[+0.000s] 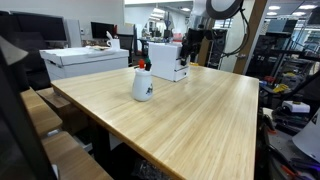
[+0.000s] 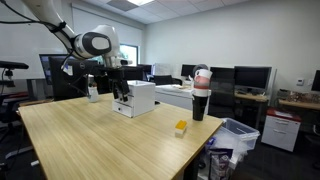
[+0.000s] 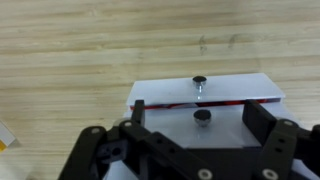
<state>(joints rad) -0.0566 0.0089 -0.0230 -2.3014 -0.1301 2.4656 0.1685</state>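
Now | jaws spread wide, empty, hovering just in front of white box [image 3: 240, 112] | box upright on desk [image 1: 200, 120], twd far end | no contact visible, nothing lifted | prog est.: approach stage only, grip not yet made

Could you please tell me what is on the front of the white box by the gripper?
Two small dark knobs sit on the white box, a thin red slot between them. The open gripper hides part of the front.
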